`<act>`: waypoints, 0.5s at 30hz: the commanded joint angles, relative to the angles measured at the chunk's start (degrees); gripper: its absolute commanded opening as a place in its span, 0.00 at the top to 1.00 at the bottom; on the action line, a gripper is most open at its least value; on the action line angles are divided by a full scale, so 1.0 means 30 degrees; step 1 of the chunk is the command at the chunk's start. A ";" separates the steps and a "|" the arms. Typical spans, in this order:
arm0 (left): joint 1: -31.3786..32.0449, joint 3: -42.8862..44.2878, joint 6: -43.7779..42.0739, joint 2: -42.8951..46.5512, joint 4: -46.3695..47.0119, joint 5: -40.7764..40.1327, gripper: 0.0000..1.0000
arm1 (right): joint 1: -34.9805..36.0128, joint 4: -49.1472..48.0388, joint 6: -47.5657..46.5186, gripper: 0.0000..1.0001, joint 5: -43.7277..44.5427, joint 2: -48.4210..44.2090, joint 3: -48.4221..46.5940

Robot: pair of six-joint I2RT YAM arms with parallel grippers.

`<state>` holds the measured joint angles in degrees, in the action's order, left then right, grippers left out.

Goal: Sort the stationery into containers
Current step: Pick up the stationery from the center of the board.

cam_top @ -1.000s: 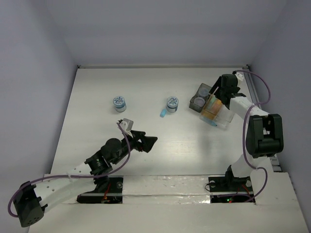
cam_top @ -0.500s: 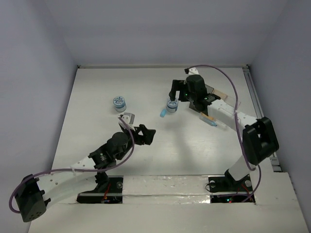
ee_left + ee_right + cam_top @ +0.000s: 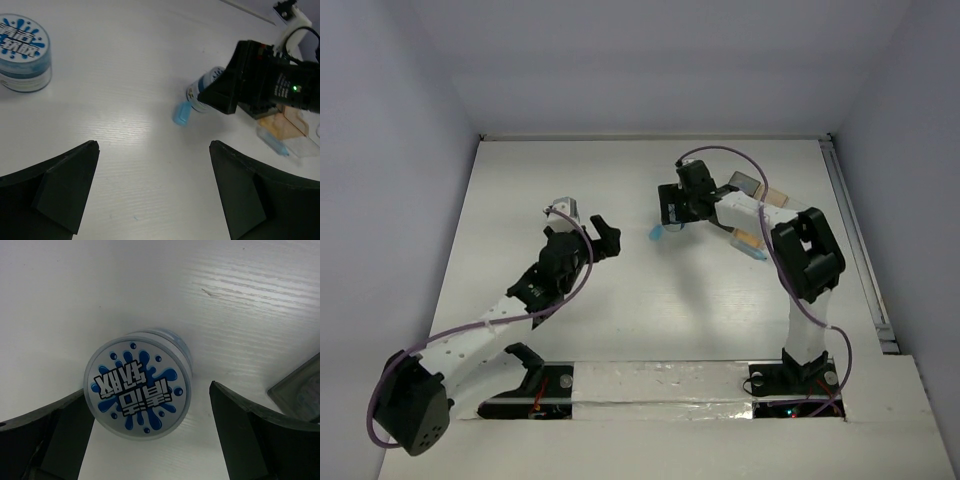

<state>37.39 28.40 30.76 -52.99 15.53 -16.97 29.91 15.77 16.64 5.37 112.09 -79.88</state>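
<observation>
White worktop [image 3: 510, 180] carries everything: the right hand [image 3: 149, 405] hangs spread wide around an upright blue-splash roll [image 3: 137, 385], which stands just beside a small blue capsule [image 3: 182, 113] and near the containers [image 3: 289, 120]. That roll sits closer to one finger, so I think a closing could push it sideways, knock the capsule away, or let the round wall slip out. Left hand [image 3: 153, 150] is also spread apart and empty, well apart from the second roll [image 3: 22, 52].
</observation>
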 commanded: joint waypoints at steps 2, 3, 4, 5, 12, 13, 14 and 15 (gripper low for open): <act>-0.2054 0.1836 0.0322 -0.1229 0.0069 0.0764 0.09 | 0.0401 0.0164 -0.0333 0.08 0.0495 0.0632 -0.1674; -0.2381 0.2015 0.0322 -0.1551 -0.0106 0.0649 0.07 | 0.0401 0.0105 -0.0275 0.10 0.0961 0.0721 -0.1878; -0.2732 0.2220 0.0235 -0.2222 -0.0369 0.0358 0.06 | 0.0401 -0.0011 -0.0275 0.12 0.1197 0.0809 -0.1938; -0.3142 0.2570 0.0205 -0.2577 -0.0546 0.0297 0.06 | 0.0401 -0.0012 -0.0391 0.17 0.1258 0.0925 -0.2026; -0.5898 0.3480 -0.0088 -0.5419 -0.0753 -0.0757 0.02 | 0.0401 -0.0451 -0.0333 0.57 0.3277 -0.0915 -0.2232; -0.6161 0.3656 -0.0205 -0.6002 -0.0666 -0.1078 0.02 | 0.0401 -0.0481 -0.0362 0.58 0.4005 -0.1354 -0.2203; -0.6163 0.4063 -0.0409 -0.6298 -0.0694 -0.1226 0.02 | 0.0401 -0.0481 -0.0507 0.58 0.4418 -0.1823 -0.2087; -0.6395 0.4241 -0.0527 -0.6620 -0.0723 -0.1401 0.01 | 0.0198 -0.0423 -0.0480 0.59 0.4857 -0.2813 -0.1912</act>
<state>19.20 37.17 30.79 -71.40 12.84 -18.57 30.81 17.41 15.99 13.37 113.51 -83.94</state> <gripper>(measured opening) 0.984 0.723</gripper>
